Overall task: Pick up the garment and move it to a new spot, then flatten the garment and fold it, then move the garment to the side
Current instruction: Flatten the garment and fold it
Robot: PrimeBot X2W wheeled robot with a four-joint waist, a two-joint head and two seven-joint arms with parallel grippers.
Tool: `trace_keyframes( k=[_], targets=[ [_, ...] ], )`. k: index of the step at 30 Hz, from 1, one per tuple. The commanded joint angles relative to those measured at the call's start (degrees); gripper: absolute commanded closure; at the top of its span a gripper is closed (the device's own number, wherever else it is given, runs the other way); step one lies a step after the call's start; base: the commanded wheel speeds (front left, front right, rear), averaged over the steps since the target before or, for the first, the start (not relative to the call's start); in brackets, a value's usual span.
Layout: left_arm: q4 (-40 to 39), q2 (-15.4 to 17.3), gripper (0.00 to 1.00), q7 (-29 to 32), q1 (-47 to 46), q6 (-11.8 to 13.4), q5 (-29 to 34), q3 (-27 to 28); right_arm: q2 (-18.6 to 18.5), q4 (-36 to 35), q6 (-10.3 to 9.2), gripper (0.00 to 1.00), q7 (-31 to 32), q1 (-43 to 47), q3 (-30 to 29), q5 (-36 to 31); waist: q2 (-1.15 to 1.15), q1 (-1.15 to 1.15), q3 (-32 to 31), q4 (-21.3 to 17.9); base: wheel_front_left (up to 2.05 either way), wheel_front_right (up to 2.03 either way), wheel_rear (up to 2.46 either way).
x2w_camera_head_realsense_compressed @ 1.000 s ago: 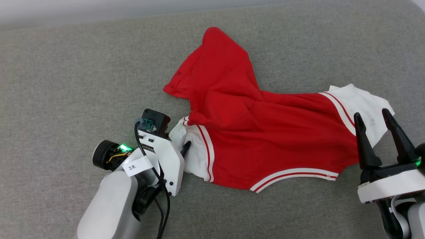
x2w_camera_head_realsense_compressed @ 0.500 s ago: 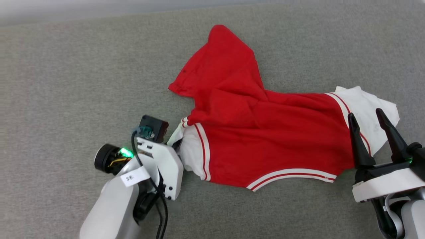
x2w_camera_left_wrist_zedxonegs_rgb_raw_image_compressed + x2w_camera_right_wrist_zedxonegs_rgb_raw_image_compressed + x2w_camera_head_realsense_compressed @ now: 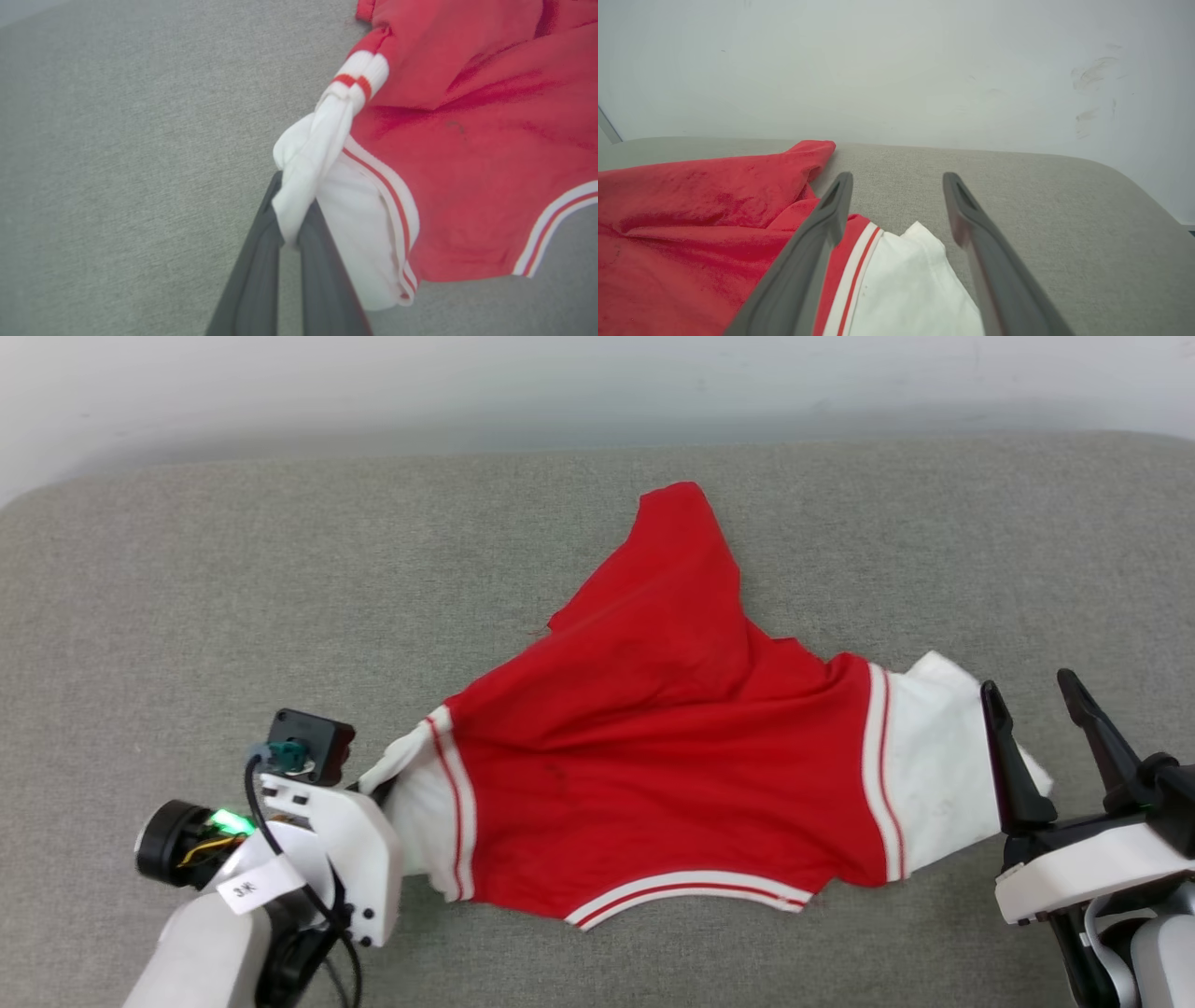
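The garment (image 3: 653,756), a bright red jersey with white sleeves and red-and-white striped trim, lies spread on the grey padded surface (image 3: 280,616). My left gripper (image 3: 378,791) sits at its left end, shut on the bunched white sleeve. The left wrist view shows that sleeve (image 3: 308,158) pinched between the two dark fingers of the left gripper (image 3: 289,228), with the red body (image 3: 467,140) stretching away to the right. My right gripper (image 3: 1027,684) stands open over the other white sleeve (image 3: 934,775). In the right wrist view its jaws (image 3: 897,177) hold nothing and the garment (image 3: 691,224) lies below them.
A pale wall (image 3: 560,383) rises behind the far edge of the surface. Bare grey fabric runs to the left of the jersey and beyond it. The surface's rounded right corner (image 3: 1134,186) is near my right gripper.
My left gripper closed on the white sleeve and pulled it left, drawing the jersey out flatter and wider. The head camera tilted up, bringing the wall into view. The right gripper stayed open.
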Motion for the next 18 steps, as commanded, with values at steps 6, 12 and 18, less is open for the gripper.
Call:
trace_keyframes(
  k=[6, 12, 18],
  targets=[
    [1.1, 4.2, 1.00, 5.1, 0.1, -1.8, -1.5, 0.2, 0.6, 0.7, -0.06, 0.00, 0.7, -0.3, 0.6, -0.9, 0.00, 0.00, 0.9, 0.1, 0.00, 0.00, 0.00],
    [5.1, 7.4, 0.00, 6.8, -2.8, -3.1, -1.8, -0.5, 1.0, 1.2, -0.06, 0.00, 0.6, -1.6, 0.8, -1.0, 0.00, 0.00, 2.3, -0.4, 0.00, 0.00, 0.00],
    [8.0, 8.0, 0.00, 0.7, -4.9, -0.8, 1.4, 0.5, 1.3, 1.9, -0.06, 0.00, 0.4, -1.2, 0.3, -1.2, 0.00, 0.00, 1.6, -0.1, 0.00, 0.00, 0.00]
  ],
)
